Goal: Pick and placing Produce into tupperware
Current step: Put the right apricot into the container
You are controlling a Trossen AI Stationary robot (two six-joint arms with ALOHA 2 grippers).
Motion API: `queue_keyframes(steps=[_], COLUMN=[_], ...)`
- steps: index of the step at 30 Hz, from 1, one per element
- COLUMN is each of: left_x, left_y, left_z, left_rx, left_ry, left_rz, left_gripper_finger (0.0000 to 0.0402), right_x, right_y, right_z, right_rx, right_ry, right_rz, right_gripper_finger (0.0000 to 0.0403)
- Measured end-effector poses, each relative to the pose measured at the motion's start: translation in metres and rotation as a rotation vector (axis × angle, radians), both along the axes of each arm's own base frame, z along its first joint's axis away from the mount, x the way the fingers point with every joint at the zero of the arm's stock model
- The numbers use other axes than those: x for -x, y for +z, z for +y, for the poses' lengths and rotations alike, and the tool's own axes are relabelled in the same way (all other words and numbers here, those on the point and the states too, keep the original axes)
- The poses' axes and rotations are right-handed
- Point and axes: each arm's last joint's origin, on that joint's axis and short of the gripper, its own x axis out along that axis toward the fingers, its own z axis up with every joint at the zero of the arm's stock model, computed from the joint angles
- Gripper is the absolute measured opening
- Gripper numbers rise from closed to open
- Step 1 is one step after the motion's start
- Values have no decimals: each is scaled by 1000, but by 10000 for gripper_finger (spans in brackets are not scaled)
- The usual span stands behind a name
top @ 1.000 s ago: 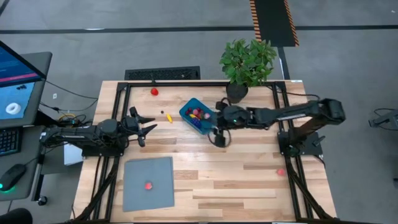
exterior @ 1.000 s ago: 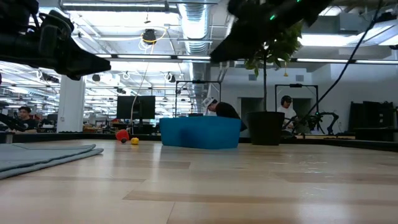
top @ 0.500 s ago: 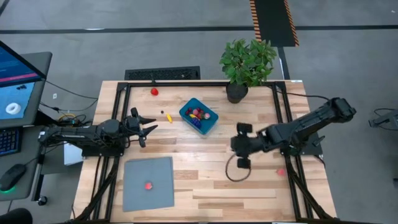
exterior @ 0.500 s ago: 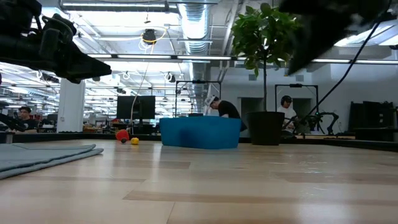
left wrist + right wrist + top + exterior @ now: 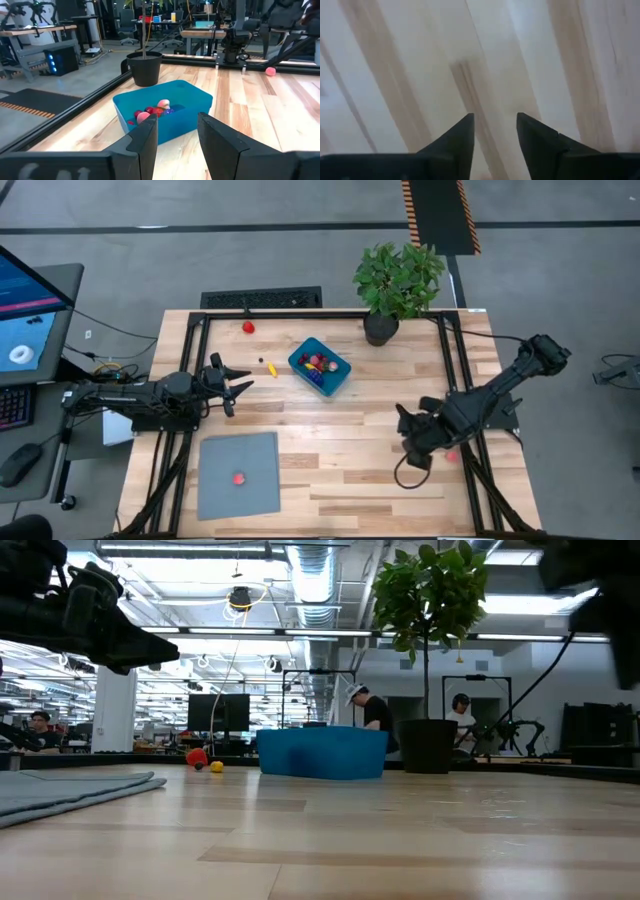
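The right claw [image 5: 412, 442] has swung away from the teal tupperware [image 5: 320, 366] and now hangs over bare wood near the tabletop's [image 5: 330, 450] right edge, fingers apart and holding nothing. I judge it has dropped its load and is heading for the pink piece [image 5: 451, 456] just beside it. The left claw [image 5: 232, 384] waits, fingers apart and empty (one red piece [image 5: 239, 477] lies on the grey sheet [image 5: 238, 474]).
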Motion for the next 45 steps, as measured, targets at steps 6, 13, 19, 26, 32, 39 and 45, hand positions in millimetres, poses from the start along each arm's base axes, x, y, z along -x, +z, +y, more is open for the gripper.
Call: queue_keyframes(steps=[6, 13, 19, 26, 32, 39, 45], left_x=[0, 0, 0, 0, 0, 0, 0], left_y=[0, 0, 0, 0, 0, 0, 0], left_z=[0, 0, 0, 0, 0, 0, 0], left_rx=[20, 43, 61, 64, 67, 77, 93], left_ry=[2, 1, 0, 0, 1, 1, 2], left_rz=[-7, -15, -21, -22, -22, -26, -31], left_gripper_finger=[130, 130, 130, 130, 130, 130, 130], right_x=[20, 37, 48, 62, 67, 69, 75], right_y=[-1, -5, -12, -30, -32, -34, -52], right_z=[3, 15, 26, 30, 35, 34, 31], right_rx=[11, -29, -50, -70, -69, -58, -83], right_ry=[-96, -224, -281, -352, -366, -408, -411], right_rz=[162, 265, 270, 340, 323, 329, 385], right_gripper_finger=[226, 253, 253, 253, 253, 253, 253])
